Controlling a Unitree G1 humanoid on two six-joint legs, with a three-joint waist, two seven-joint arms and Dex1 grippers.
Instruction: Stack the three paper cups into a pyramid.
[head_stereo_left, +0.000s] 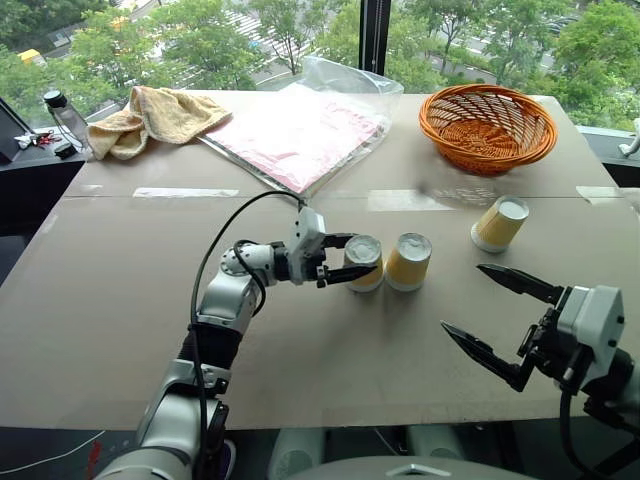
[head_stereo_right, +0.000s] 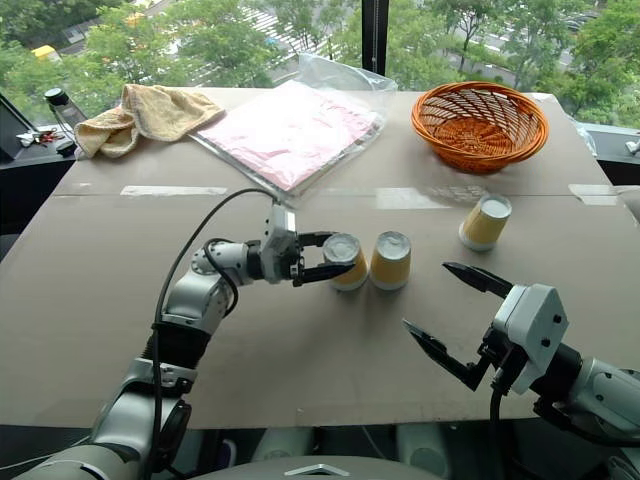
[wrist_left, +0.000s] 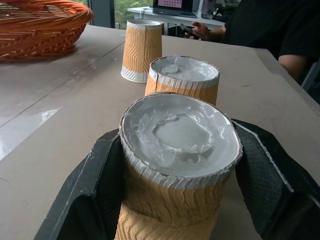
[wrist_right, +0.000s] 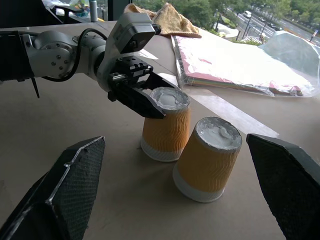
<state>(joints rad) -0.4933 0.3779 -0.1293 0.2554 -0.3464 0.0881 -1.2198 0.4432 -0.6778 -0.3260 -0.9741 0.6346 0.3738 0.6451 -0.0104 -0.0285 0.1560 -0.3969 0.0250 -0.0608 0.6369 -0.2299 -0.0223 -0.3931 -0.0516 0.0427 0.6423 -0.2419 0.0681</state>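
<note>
Left tool (head_stereo_left: 345, 258) clamps an upturned paper cup (head_stereo_left: 364, 262) on the worktop (head_stereo_left: 120, 300) — right tool (head_stereo_left: 492, 312) gapes wide, empty.

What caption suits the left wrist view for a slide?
Left tool shut on an upside-down paper cup, two more cups lined up behind, near the wicker basket.

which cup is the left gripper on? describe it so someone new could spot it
On the brown table, in front of the orange wicker basket, three yellow paper cups stand upside down. Two are side by side mid-table; the third cup stands apart, nearer the basket. The held cup is the pair's left one, clamped between the left gripper's black fingers, unlike its free neighbour.
</note>
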